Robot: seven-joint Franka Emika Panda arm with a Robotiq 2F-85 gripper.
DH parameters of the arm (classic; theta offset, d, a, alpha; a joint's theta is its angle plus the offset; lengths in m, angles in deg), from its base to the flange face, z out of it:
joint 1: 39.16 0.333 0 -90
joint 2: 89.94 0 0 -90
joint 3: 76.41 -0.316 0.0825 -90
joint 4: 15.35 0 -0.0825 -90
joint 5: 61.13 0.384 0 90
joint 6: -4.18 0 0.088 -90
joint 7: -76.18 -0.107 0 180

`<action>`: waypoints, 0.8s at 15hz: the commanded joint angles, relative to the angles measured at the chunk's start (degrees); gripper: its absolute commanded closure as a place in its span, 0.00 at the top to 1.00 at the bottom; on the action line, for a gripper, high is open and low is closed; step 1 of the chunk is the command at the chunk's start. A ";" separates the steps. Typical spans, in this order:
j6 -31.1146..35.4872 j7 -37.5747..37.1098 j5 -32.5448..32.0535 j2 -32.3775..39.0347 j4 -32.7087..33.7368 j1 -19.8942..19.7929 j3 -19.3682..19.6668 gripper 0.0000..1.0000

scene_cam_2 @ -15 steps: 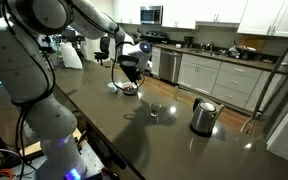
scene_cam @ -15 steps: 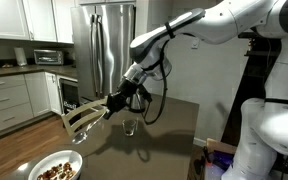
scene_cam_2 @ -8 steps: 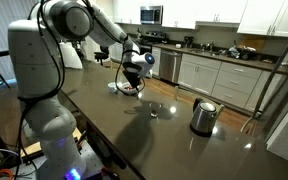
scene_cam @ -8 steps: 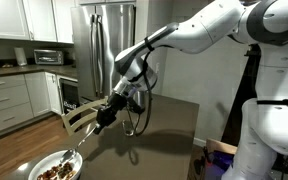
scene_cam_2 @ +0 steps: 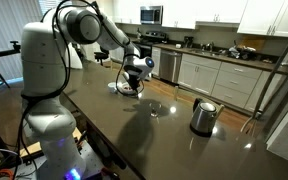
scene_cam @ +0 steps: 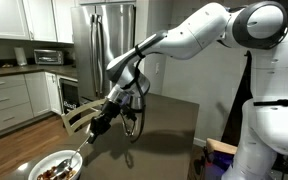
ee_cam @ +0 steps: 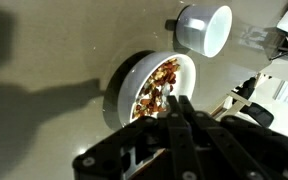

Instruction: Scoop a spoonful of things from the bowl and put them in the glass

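A white bowl (scene_cam: 46, 160) of mixed brown and red bits sits at the near corner of the dark table; it also shows in an exterior view (scene_cam_2: 119, 89) and in the wrist view (ee_cam: 119, 80). My gripper (scene_cam: 103, 124) is shut on a spoon (scene_cam: 82, 150) whose tip slants down into the bowl. In an exterior view my gripper (scene_cam_2: 134, 72) hovers right above the bowl. In the wrist view the closed jaws (ee_cam: 178, 108) point at the bowl's contents; the spoon is hard to make out there. The small clear glass (scene_cam_2: 155, 110) stands apart on the table, mostly behind my cables (scene_cam: 131, 127).
A metal kettle (scene_cam_2: 203, 116) stands on the table beyond the glass. A white cup-shaped object (ee_cam: 204, 28) lies near the bowl. Wooden chair backs (scene_cam: 79, 118) stand beside the table. Kitchen cabinets and a fridge (scene_cam: 99, 50) are behind.
My arm has swung away from the glass and down toward the bowl; the spoon tip has dropped from above the table into the bowl.
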 commanded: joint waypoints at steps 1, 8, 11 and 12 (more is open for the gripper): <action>-1.03 0.39 -0.60 3.07 2.22 -1.45 -1.60 0.04; -0.76 -0.76 -1.52 5.36 2.55 -2.03 -1.60 0.05; -0.52 -1.14 -2.11 5.10 2.27 -2.32 -1.45 0.10; -0.36 -1.42 -2.47 4.99 2.19 -2.36 -1.39 0.14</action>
